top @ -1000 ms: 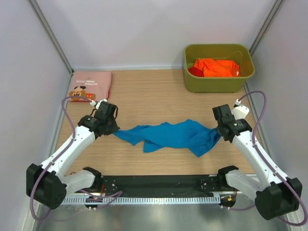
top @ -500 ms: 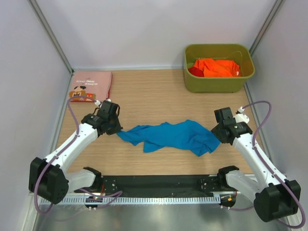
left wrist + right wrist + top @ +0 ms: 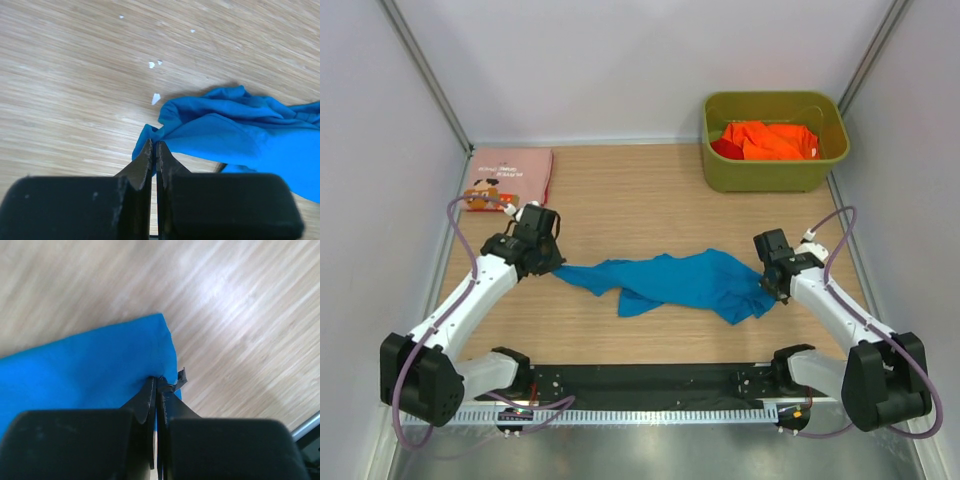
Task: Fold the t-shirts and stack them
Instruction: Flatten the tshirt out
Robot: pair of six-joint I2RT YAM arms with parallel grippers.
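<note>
A crumpled bright blue t-shirt [image 3: 675,282] lies stretched across the middle of the table. My left gripper [image 3: 552,266] is shut on its left end; the left wrist view shows the cloth [image 3: 235,132] pinched between the closed fingertips. My right gripper [image 3: 770,290] is shut on the shirt's right edge [image 3: 90,365], low over the wood. A folded pink t-shirt with brown cartoon print [image 3: 508,178] lies at the far left. Orange [image 3: 772,140] and red [image 3: 723,148] shirts sit in the bin.
An olive-green plastic bin [image 3: 775,172] stands at the far right corner. Small white specks [image 3: 155,98] lie on the wood near the left gripper. Walls close in both sides, and a black rail runs along the near edge.
The right gripper has moved down and a little nearer and closed on the shirt's right edge. The left gripper has shifted slightly away from me, still holding the left end.
</note>
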